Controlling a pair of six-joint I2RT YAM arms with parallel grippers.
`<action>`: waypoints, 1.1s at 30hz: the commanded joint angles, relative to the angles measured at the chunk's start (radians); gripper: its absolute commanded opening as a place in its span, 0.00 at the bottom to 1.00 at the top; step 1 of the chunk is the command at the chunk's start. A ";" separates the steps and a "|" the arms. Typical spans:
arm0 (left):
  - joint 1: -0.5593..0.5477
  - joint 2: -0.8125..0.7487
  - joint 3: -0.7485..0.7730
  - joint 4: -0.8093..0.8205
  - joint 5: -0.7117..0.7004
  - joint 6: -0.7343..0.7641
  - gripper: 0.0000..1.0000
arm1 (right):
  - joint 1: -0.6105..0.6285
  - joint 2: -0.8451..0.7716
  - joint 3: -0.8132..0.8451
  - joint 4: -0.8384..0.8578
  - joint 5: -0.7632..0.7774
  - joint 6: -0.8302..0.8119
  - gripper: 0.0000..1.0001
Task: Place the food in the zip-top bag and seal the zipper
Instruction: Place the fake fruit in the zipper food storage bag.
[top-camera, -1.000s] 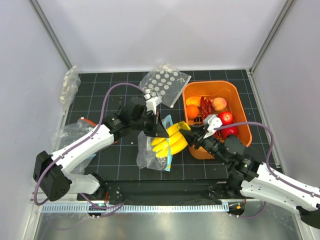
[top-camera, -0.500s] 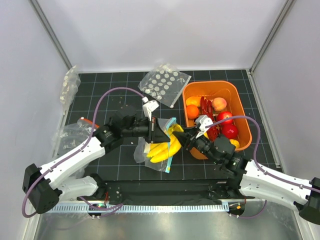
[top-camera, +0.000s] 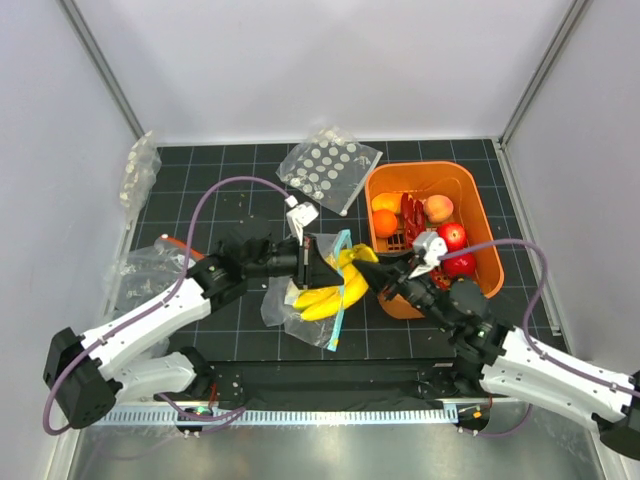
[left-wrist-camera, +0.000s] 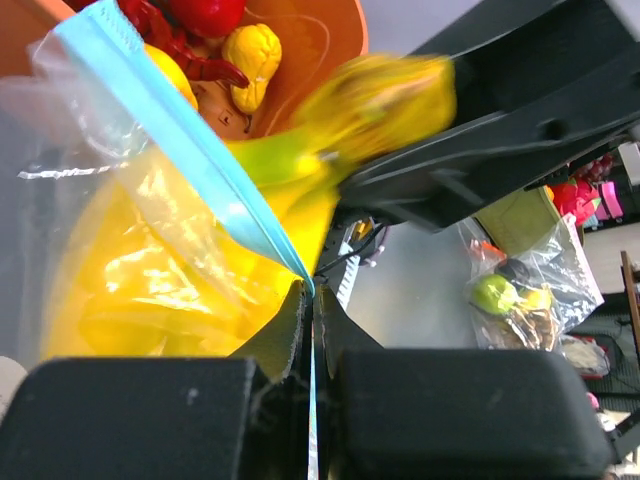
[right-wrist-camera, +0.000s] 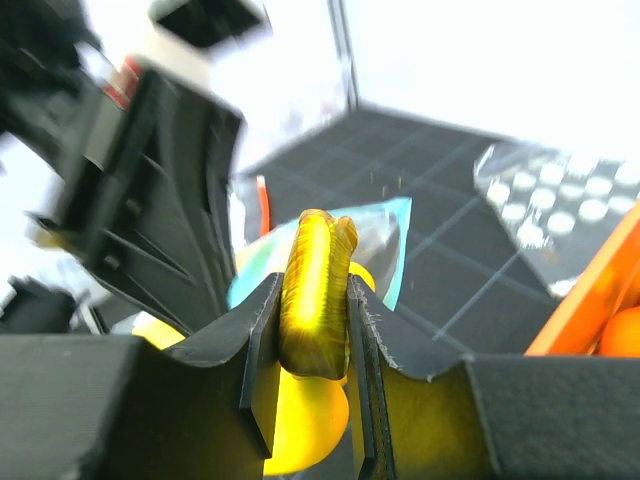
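While the left gripper (top-camera: 318, 262) pinches the zipper (top-camera: 338, 300) with its jaws fully closed, the zip-top bag (top-camera: 288, 312) hangs from that strip just left of the orange basket (top-camera: 484, 232). Left wrist view: the light-blue strip (left-wrist-camera: 190, 150) runs diagonally down into the closed fingertips (left-wrist-camera: 285, 335), with clear film bunched on the left.

Right gripper (top-camera: 376, 272) is at a narrow opening, clamped on the stem of the banana bunch (top-camera: 335, 290). Right wrist view shows the stem (right-wrist-camera: 315, 290) squeezed between both pads (right-wrist-camera: 262, 330). The body of the bunch sits inside the clear film; the stem end sticks out past the bag mouth toward the right gripper. Bag mouth is open, zipper unsealed.

The small orange (top-camera: 385, 222) and the mango-like piece (top-camera: 437, 208) are in the basket, alongside the red apples (top-camera: 452, 236) and chillies (top-camera: 411, 210).

Dotted clear bag (top-camera: 330, 170) lies flat on the gridded mat (top-camera: 230, 200) behind the basket's left corner. More crumpled clear bags (top-camera: 138, 172) sit at the mat's left edge, well apart from the grippers.
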 joint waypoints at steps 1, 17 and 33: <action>-0.024 0.040 0.043 0.082 0.065 -0.021 0.00 | -0.001 -0.083 -0.060 0.138 0.053 -0.013 0.01; -0.038 -0.179 -0.144 0.348 -0.096 -0.054 0.00 | -0.001 0.291 0.004 0.285 -0.225 0.076 0.01; -0.039 -0.110 -0.064 0.167 -0.206 0.012 0.00 | -0.001 0.165 -0.007 0.222 -0.276 0.026 0.01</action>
